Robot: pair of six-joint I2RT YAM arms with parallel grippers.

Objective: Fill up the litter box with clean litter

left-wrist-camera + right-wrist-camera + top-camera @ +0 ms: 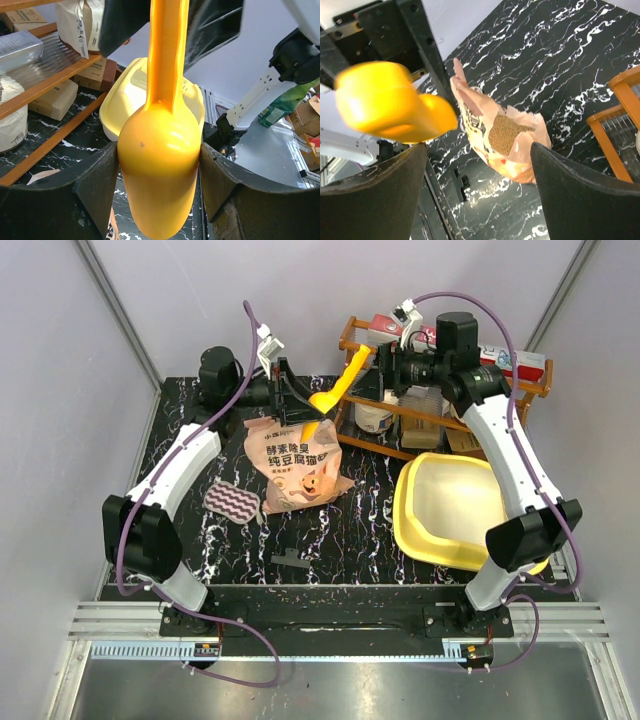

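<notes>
Litter box point(450, 505) sits empty near table's right edge, twd near corner. Mid-table the bag point(298, 468) slumps open, clean litter point(504, 135) showing: soft, prob. heavy, spills easily, so grab its sides. Far edge: left gripper point(159, 150) jaws clamp the scoop point(340, 385) bowl. Right gripper point(479, 150) jaws gape, holding nothing.

Yellow litter box point(450, 505) right of opened litter bag point(295, 465).
</notes>
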